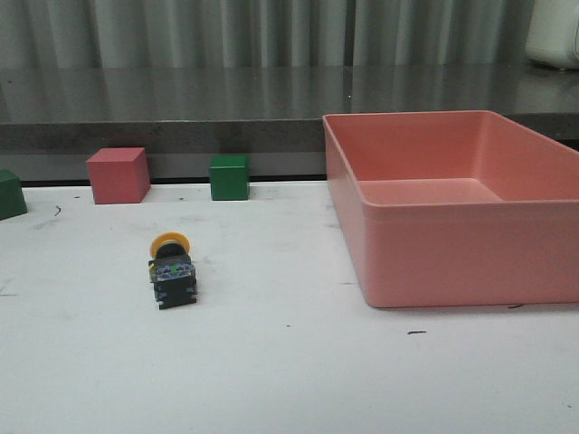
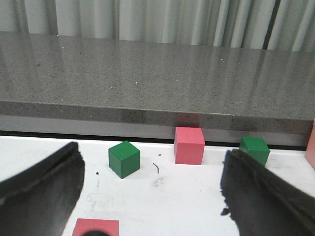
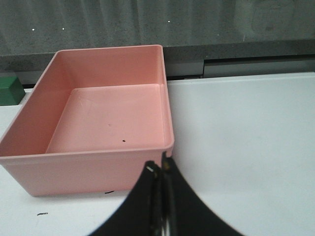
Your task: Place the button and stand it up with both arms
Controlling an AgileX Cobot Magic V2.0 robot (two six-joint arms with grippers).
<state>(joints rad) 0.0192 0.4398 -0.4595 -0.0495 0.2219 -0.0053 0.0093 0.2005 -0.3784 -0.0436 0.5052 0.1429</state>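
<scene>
The button lies on its side on the white table, left of centre in the front view. Its yellow cap points away from me and its dark base with bluish-green parts faces me. It shows in neither wrist view. No arm or gripper shows in the front view. My left gripper is open and empty, its dark fingers spread wide above the table. My right gripper is shut on nothing, just in front of the pink bin's near corner.
A large pink bin stands empty at the right, also in the right wrist view. A pink cube and green cubes line the back edge. Another pink block lies under the left gripper.
</scene>
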